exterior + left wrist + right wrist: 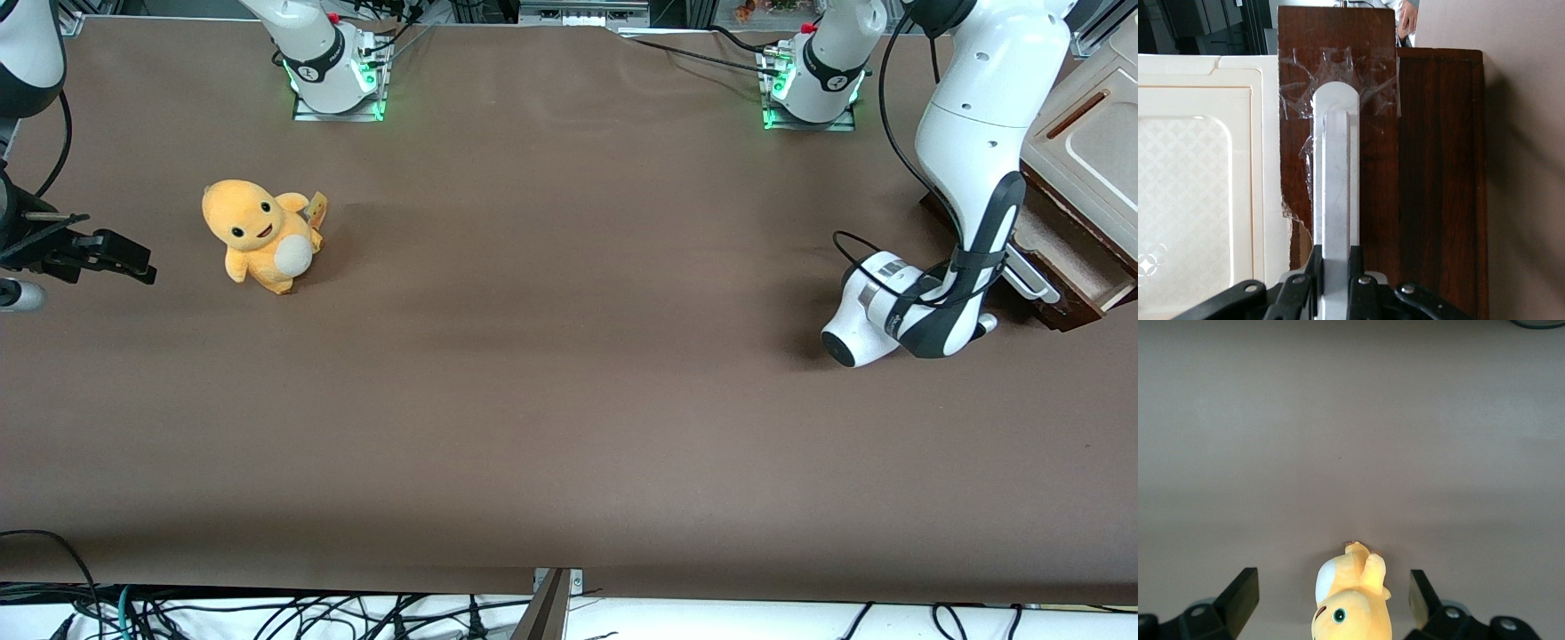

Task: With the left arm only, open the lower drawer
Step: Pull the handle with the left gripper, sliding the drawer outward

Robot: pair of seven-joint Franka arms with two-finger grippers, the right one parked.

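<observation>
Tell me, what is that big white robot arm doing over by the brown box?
The left arm is opening the lower drawer of a small cabinet at its end of the table. Its hand is clamped on the drawer's long silver handle. The drawer is already pulled partway out, so you can see its pale floor inside. A yellow plush toy sits on the table toward the parked arm's end, and nobody is touching it.
</observation>
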